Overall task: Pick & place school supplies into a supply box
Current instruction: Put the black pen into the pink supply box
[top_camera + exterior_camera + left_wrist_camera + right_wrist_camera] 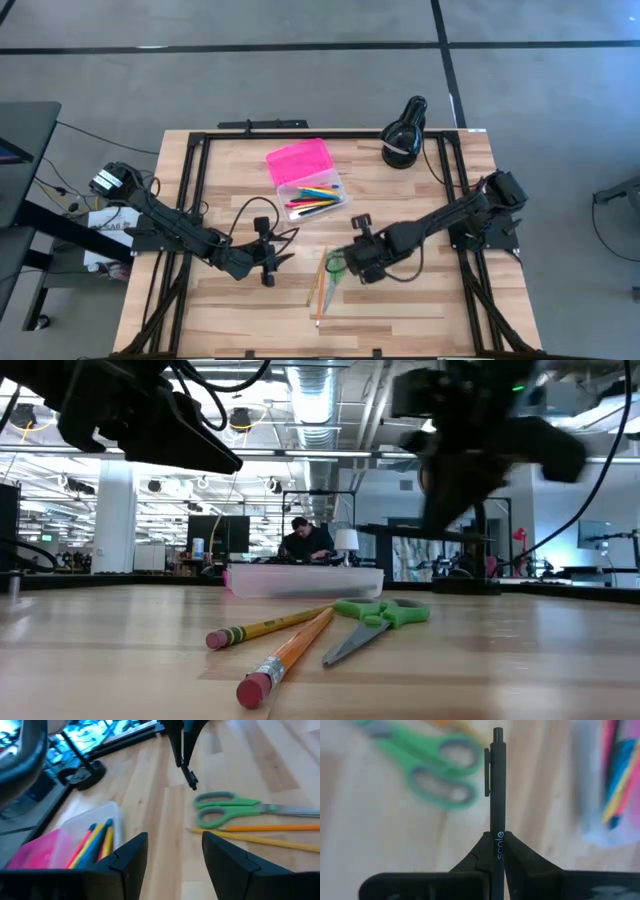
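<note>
Just above the green-handled scissors (334, 264): right gripper (498, 845) clamps a slim black pen (497, 785).
Left gripper (172, 852) gapes partly open beside the pink-lidded supply box (305, 178).

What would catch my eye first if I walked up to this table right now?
Probably the right gripper, shut on a black pen and holding it above the green scissors near the table's middle. Next, the hot pink supply box at the far middle, open with colourful pens inside. The left gripper waits open nearby.
</note>
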Tool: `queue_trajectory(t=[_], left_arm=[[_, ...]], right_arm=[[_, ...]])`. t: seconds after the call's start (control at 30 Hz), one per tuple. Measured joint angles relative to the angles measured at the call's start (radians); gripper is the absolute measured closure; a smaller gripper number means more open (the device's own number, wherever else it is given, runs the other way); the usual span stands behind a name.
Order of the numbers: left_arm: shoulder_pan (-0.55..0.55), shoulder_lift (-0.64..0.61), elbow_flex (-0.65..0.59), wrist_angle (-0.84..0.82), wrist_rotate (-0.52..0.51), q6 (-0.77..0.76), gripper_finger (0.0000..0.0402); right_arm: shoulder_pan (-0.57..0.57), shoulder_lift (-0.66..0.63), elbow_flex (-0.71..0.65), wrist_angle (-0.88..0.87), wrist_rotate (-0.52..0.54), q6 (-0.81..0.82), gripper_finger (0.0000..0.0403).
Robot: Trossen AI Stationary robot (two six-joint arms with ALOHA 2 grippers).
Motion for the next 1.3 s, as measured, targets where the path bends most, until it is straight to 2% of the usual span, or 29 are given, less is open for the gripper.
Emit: queue_trajectory(t=[0.23, 0.4, 0.6, 0.87, 0.97, 1.1, 1.3], left_arm=[[-0.019, -0.001, 0.000, -0.012, -0.125, 0.015, 0.0219], [-0.049, -0.002, 0.000, -0.084, -0.279, 0.002, 0.0219], [-0.098, -0.002, 0.000, -0.117, -0.397, -0.013, 0.0219], [-0.149, -0.002, 0.000, -0.129, -0.480, -0.006, 0.0219], [-0.149, -0.002, 0.000, -0.131, -0.483, -0.005, 0.0219], [-0.149, -0.002, 0.000, -0.134, -0.484, -0.005, 0.0219], [-0.149, -0.002, 0.000, -0.148, -0.484, -0.008, 0.0219]], right_arm=[[-0.148, 0.000, 0.001, 0.213, 0.014, -0.189, 0.0392], [-0.242, -0.001, 0.001, 0.368, 0.005, -0.274, 0.0392], [-0.342, 0.018, 0.002, 0.485, -0.102, -0.316, 0.0392], [-0.430, 0.072, -0.002, 0.525, -0.130, -0.305, 0.0391], [-0.444, 0.098, 0.004, 0.584, -0.131, -0.304, 0.0391], [-0.468, 0.118, 0.002, 0.580, -0.132, -0.275, 0.0389], [-0.486, 0.129, 0.003, 0.595, -0.130, -0.244, 0.0360]])
